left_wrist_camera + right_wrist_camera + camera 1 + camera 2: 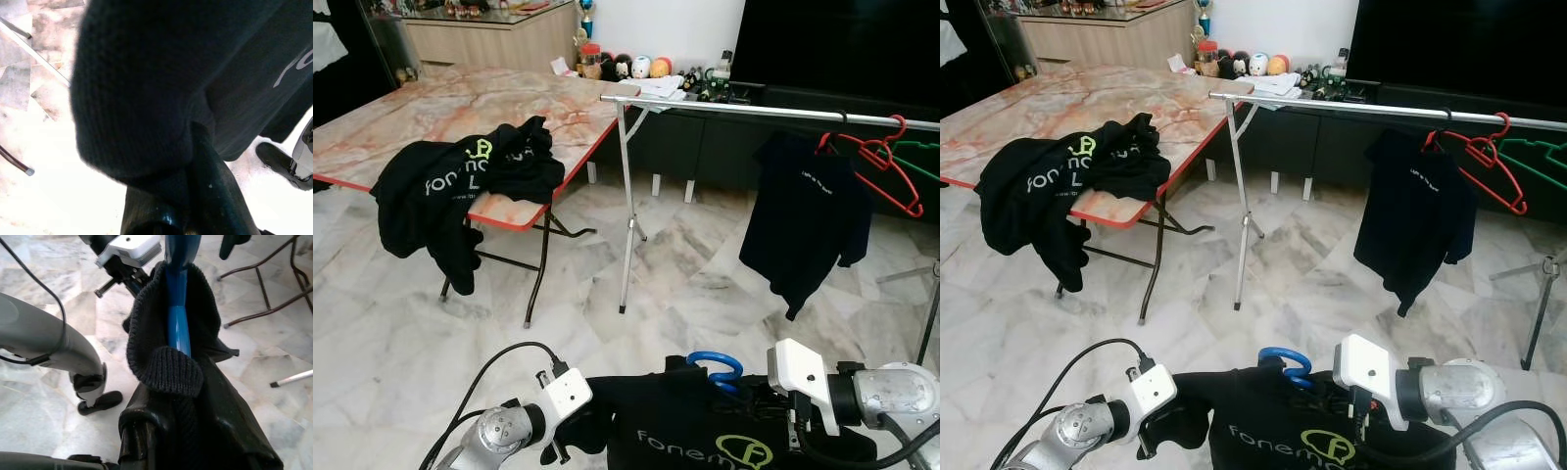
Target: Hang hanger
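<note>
**Shirt on blue hanger, held low in front**

Black shirt (705, 431) on blue hanger (716, 368) sits between both arms, bottom cut off by frame edge. Only the hanger's hook and a strip inside the collar show (rest under fabric).

Left gripper (195, 161): fingers shut on shirt cloth, tips buried in it. Right gripper (168, 396): fingers closed on shirt collar and hanger.

Rail (783, 111) ahead carries a dark shirt (808, 215), red hanger (881, 162), green hanger (922, 157) (partly cut off). Table (401, 122) to the left holds a clothes pile (460, 181).

Marble floor (705, 284), folding table (431, 117), dark cabinet (705, 147) behind.
</note>
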Robot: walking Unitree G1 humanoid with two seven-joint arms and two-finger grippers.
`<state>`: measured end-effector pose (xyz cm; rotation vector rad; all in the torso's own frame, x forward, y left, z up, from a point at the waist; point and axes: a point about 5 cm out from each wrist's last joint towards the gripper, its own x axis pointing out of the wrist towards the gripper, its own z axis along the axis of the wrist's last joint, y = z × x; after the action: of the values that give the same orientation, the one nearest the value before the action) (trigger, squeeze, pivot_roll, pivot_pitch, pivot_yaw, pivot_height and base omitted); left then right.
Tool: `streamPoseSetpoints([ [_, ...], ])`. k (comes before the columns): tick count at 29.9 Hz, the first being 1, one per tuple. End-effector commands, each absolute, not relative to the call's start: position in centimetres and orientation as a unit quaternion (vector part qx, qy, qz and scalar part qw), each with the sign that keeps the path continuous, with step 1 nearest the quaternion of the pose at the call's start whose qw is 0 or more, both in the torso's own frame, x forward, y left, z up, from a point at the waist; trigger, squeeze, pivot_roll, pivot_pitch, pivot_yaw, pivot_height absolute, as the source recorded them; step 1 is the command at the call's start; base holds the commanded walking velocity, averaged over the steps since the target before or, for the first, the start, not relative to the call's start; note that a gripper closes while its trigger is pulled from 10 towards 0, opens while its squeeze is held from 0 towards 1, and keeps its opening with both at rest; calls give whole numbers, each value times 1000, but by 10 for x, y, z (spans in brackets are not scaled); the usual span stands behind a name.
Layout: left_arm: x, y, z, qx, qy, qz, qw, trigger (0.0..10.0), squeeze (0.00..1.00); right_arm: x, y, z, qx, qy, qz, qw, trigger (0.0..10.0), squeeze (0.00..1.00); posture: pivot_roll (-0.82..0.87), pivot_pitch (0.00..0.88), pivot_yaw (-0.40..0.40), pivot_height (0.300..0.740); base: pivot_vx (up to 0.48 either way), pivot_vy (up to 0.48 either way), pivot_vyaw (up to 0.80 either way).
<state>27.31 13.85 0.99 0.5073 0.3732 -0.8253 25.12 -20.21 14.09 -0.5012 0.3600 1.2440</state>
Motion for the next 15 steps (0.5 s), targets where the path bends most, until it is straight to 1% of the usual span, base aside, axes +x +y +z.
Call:
streamPoseSetpoints([
  [1,271,142,9,243,181,-395,867,0,0,257,-202,150,-247,138,557,781,10000,0,19,82,38,740,0,0,0],
  [3,272,142,10,244,180,-393,868,0,0,259,-203,150,-251,136,548,786,10000,0,19,82,39,740,0,0,0],
  [4,273,143,11,245,178,-388,870,0,0,263,-205,148,-269,134,533,791,10000,0,19,82,39,740,0,0,0],
  [6,275,145,12,244,177,-377,876,0,0,265,-207,145,-270,143,525,794,10000,0,21,81,39,740,0,0,0],
  [8,281,150,16,232,171,-345,893,0,0,270,-217,133,-308,178,487,798,10000,0,20,82,40,740,0,0,0],
  [11,286,154,20,220,166,-315,908,0,0,274,-228,124,-342,207,445,801,10000,0,23,83,38,740,0,0,0],
  [15,286,158,20,218,168,-302,913,0,0,280,-234,120,-345,213,406,819,10000,0,22,83,38,740,0,0,0],
])
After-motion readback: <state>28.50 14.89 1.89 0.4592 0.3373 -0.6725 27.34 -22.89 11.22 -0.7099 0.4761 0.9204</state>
